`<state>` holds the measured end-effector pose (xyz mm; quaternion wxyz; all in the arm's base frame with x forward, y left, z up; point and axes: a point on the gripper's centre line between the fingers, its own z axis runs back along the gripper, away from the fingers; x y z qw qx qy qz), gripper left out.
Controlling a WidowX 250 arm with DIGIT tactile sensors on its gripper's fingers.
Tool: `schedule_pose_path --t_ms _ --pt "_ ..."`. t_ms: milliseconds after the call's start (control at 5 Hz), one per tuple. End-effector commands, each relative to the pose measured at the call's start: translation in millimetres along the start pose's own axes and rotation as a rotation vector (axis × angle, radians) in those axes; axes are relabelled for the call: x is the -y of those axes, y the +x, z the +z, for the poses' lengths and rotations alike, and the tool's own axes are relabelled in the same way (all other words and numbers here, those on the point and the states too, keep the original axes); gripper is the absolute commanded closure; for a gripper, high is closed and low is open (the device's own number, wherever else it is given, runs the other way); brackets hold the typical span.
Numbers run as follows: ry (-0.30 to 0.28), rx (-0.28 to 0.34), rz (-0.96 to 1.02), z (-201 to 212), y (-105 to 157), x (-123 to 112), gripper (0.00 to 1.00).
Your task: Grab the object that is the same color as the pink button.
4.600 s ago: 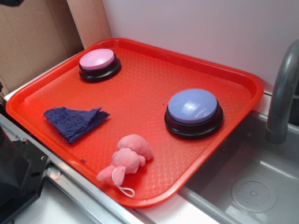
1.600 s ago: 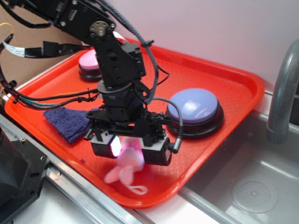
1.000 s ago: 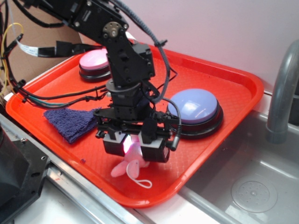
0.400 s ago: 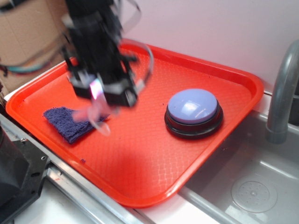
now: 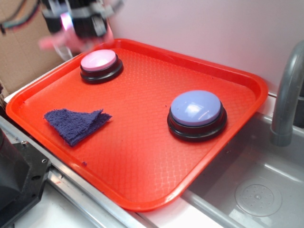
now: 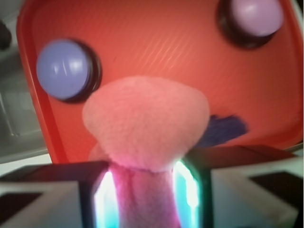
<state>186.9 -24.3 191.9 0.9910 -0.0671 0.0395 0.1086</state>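
Observation:
My gripper (image 5: 78, 29) is high over the tray's far left corner, blurred, shut on the pink plush toy (image 5: 53, 42), which dangles below it. In the wrist view the plush toy (image 6: 145, 123) bulges out between the lit fingers (image 6: 190, 187), squeezed at its lower part, with my gripper (image 6: 142, 199) shut on it. The pink button (image 5: 98, 61) sits on its black base at the tray's far left, just below the gripper; the wrist view shows the pink button (image 6: 256, 16) at top right.
The red tray (image 5: 142, 190) also holds a lavender-blue button (image 5: 196, 108) at the right and a dark blue folded cloth (image 5: 76, 123) at the left. A metal sink (image 5: 247, 194) and faucet (image 5: 287, 90) lie to the right. Cardboard (image 5: 28, 61) stands behind the tray.
My gripper closed on the plush toy at the tray's front, lifted it off the tray and carried it up and to the far left, above the pink button.

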Motion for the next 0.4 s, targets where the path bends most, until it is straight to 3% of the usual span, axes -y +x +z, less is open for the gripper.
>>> schedule_pose_path --t_ms 0,200 --pt "-0.012 0.104 0.0 41.6 20.9 -38.7 1.0" --pt "0.021 0.119 -0.019 38.6 24.3 -41.4 1.0"
